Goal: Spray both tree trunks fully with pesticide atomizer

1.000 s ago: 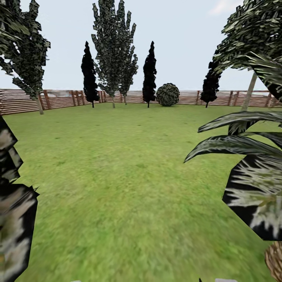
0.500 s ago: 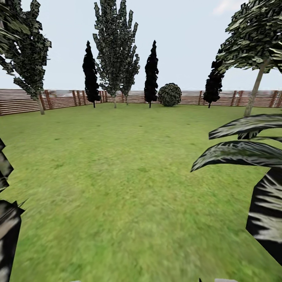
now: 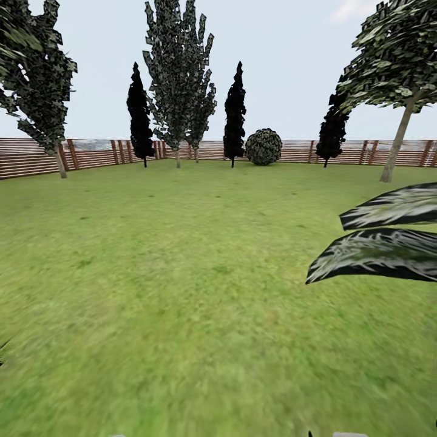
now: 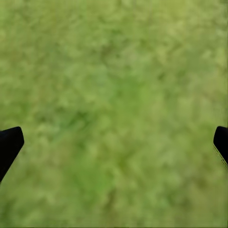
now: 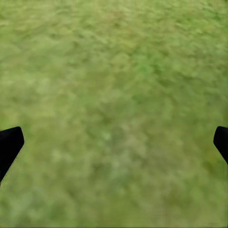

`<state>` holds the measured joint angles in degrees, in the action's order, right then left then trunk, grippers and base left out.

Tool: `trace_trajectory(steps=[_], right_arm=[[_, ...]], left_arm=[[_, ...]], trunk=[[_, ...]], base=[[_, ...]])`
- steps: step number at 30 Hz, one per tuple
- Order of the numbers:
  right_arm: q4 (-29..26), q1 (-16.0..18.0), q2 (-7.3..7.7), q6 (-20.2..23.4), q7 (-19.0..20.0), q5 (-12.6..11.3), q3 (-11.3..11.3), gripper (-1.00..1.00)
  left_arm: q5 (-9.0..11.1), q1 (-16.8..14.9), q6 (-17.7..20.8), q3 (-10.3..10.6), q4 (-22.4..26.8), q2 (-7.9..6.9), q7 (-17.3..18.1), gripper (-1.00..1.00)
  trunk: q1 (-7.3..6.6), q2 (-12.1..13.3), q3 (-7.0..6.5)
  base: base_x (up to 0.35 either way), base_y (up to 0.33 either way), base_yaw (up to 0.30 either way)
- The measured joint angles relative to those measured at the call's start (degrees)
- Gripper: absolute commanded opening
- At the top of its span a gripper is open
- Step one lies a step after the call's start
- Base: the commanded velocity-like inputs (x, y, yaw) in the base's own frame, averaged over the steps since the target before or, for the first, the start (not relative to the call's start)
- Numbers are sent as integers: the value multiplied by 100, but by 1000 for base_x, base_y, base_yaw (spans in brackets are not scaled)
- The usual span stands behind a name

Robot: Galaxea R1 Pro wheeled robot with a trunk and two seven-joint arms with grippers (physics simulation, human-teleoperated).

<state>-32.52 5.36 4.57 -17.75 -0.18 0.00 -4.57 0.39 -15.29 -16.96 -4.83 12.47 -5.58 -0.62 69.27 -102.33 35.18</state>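
I look over the garden's green lawn (image 3: 182, 273), the floor here, towards the brown slatted fence (image 3: 91, 153). A leafy tree with a slanted pale trunk (image 3: 397, 142) stands at the far right, another tree (image 3: 42, 79) at the far left, and a tall one (image 3: 179, 79) at the back. The pesticide atomizer is out of view. My left gripper (image 4: 114, 142) hangs open over blurry grass, black fingertips (image 4: 9, 145) far apart. My right gripper (image 5: 114, 142) is also open over grass with nothing between its fingers (image 5: 9, 142).
Large striped fronds (image 3: 382, 243) reach in close at the right. Black-leaved slim trees (image 3: 139, 115) (image 3: 234, 112) (image 3: 332, 130) and a round bush (image 3: 263, 146) line the back fence. Open lawn stretches ahead.
The close plants in the head picture have shifted, so the camera moved: the close foliage at the left edge slid out of the picture and the right fronds shrank towards the edge.
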Motion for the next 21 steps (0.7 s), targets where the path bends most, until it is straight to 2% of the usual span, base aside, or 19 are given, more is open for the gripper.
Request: trace_trajectory(steps=[21], right_arm=[[-4, 0, 0, 0, 0, 0, -2, 100]], left_arm=[[5, 0, 0, 0, 1, 0, 0, 100]], trunk=[[0, 0, 0]], base=[[339, 3, 0]])
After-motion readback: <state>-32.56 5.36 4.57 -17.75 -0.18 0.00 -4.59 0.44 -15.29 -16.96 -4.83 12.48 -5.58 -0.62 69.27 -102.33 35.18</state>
